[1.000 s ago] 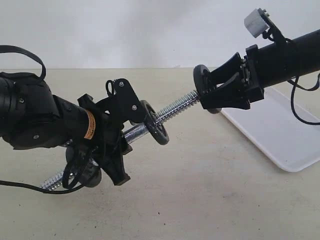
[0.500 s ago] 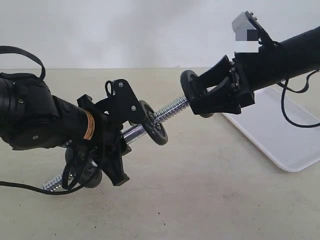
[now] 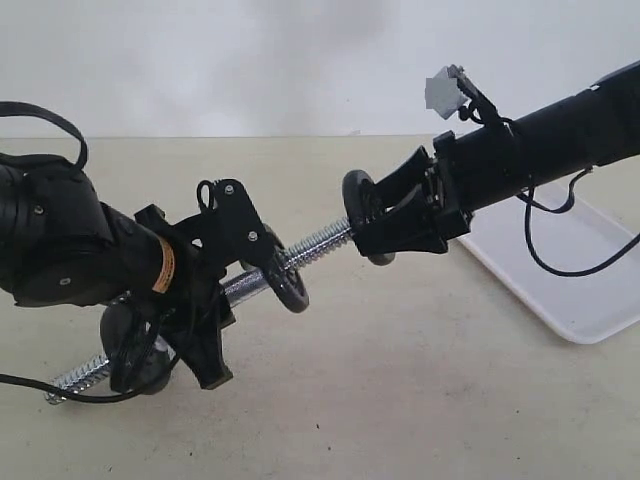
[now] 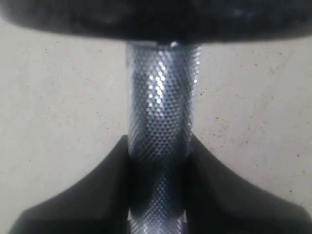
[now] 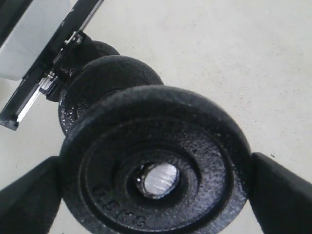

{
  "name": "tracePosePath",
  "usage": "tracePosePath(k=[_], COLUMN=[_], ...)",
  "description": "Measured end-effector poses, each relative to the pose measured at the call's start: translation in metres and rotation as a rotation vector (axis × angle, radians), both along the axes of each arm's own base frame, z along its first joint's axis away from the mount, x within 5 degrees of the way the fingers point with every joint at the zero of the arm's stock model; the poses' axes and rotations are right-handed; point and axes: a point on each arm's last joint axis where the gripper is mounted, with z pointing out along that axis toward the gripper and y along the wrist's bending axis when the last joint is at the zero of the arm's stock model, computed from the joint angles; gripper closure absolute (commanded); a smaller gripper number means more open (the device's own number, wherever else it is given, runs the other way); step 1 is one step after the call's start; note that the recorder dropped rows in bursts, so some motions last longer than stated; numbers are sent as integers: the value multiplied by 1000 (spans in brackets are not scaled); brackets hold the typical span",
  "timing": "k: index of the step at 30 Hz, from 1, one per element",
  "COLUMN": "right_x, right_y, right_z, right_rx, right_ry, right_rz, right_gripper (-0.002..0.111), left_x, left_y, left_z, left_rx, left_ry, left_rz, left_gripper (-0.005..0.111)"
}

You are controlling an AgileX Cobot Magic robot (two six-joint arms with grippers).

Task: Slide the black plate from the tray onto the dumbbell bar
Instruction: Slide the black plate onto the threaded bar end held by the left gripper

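My left gripper (image 3: 225,290) is shut on the knurled middle of the chrome dumbbell bar (image 3: 318,242), holding it tilted above the table. The bar's knurled shaft (image 4: 160,122) fills the left wrist view between the dark fingers (image 4: 97,185). One black disc (image 3: 289,283) sits on the bar just beyond the left gripper. My right gripper (image 3: 372,222) is shut on the black plate (image 3: 357,205), whose centre hole is over the bar's threaded upper end. In the right wrist view the black plate (image 5: 156,161) shows the bar's silver end face (image 5: 159,178) in its hole, and another disc (image 5: 105,80) lies behind it.
The white tray (image 3: 560,270) lies on the table at the right, behind the right arm. Another black disc (image 3: 135,345) sits on the bar's lower end near the table. Cables hang from both arms.
The right gripper has carried the black plate leftward along the bar, from its tip onto the threads. The left arm and bar have shifted slightly left and down.
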Motion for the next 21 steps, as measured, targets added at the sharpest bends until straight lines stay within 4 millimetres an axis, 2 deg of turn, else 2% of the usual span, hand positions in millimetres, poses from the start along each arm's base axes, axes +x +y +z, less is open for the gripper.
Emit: tracePosePath(k=[21], right_x=[-2], right_y=[6], right_z=[1], right_rx=[31], right_ry=[2], right_rz=[35], right_gripper=[109], left_x=[-1], left_y=[3], left_z=[0], left_rx=[71], left_ry=[18], left_rz=[-28], left_gripper=[102])
